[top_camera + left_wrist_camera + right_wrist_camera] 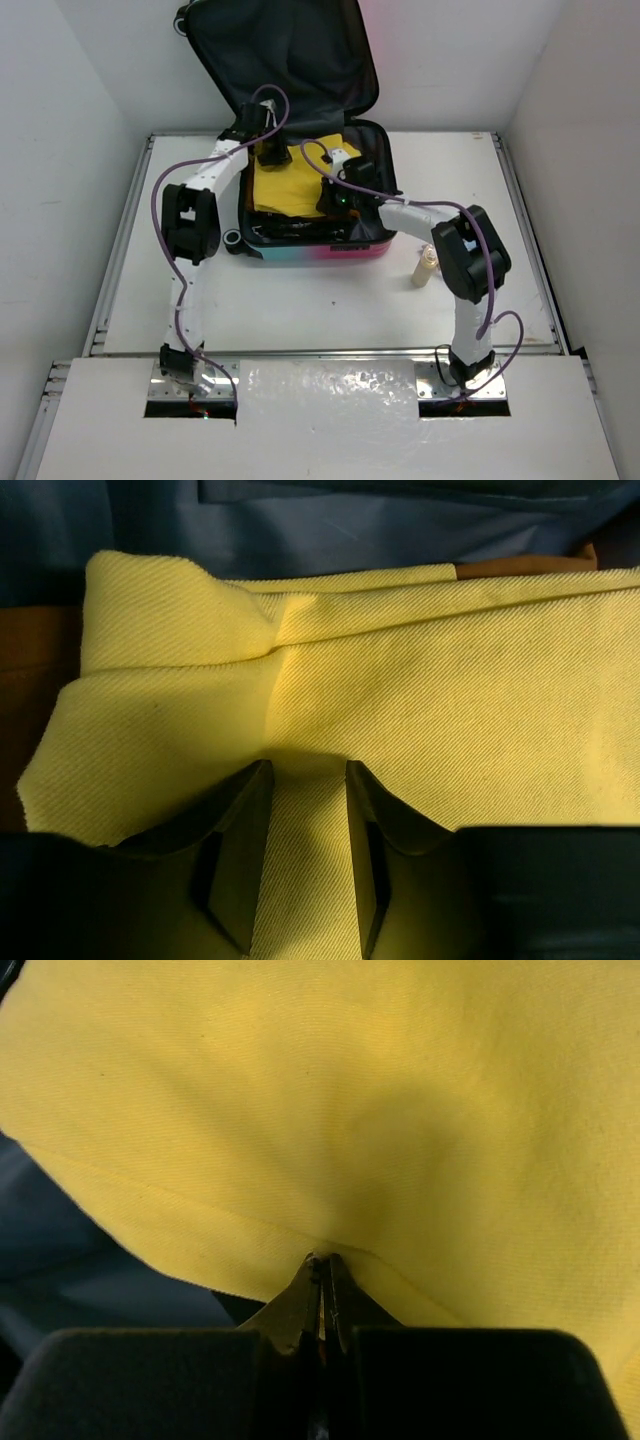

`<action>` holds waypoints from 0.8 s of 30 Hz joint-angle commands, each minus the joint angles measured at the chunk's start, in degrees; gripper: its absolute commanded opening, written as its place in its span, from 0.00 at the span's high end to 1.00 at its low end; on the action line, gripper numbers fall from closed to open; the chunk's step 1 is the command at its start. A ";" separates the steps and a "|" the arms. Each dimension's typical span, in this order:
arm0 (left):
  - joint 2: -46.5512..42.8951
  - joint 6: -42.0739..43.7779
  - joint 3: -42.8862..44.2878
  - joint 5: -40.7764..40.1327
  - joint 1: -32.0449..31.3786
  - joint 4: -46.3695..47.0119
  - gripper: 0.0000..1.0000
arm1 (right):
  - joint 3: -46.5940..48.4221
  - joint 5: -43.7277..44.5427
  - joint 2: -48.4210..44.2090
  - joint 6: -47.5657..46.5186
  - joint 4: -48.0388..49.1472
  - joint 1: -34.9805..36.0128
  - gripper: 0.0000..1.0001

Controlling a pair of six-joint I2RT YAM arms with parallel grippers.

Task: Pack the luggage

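The luggage (310, 252) is found open at the 12 o'clock end of the counter (300, 310). Its lid (285, 60) is stood upright against the back wall and its base shell is laid flat towards the arms. A yellow cloth (280, 188) is seen inside the base shell, over the dark lining. In the left wrist view its folded edge runs from 9 to 3 o'clock. The full outline cannot be made out from above, as both arms cover it.

The left pincer (307, 775) is set down over the cloth towards the 10 o'clock corner of the shell. Its fingers are parted by a narrow gap, through which flat cloth is seen, and nothing is gripped. The right pincer (322, 1260) is placed at the 4 o'clock side of the cloth. Its fingers are closed together on a pinch of the cloth's edge, and the fabric spreads away from it towards 12 o'clock.

The cloth is thus spanned on a diagonal from 10 to 4 o'clock, with both pincers inside the shell. It is judged that the coming move turns on the right arm, the only one with a hold. The held edge would have to be lowered within the 3 o'clock wall of the shell before release, or it could drape over the rim.

A small bottle (426, 268) is noted on the counter at 4 o'clock of the luggage, beside the right arm and outside the shell.
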 commanded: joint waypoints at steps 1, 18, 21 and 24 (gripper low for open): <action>1.46 0.79 -3.68 -3.34 1.26 -4.10 0.66 | -7.97 -0.33 0.73 4.31 1.67 -0.47 1.00; -34.34 -1.75 -3.41 -17.89 2.49 -7.35 0.00 | 7.40 10.27 -23.43 2.12 -23.51 -2.40 0.01; -44.71 -3.69 -12.10 -18.28 5.56 -11.21 0.00 | 6.00 20.11 -29.93 0.63 -31.52 -3.01 0.01; -58.75 -2.99 -27.63 -19.39 8.38 -10.09 0.00 | 2.05 27.33 -36.88 -0.16 -39.76 -5.38 0.01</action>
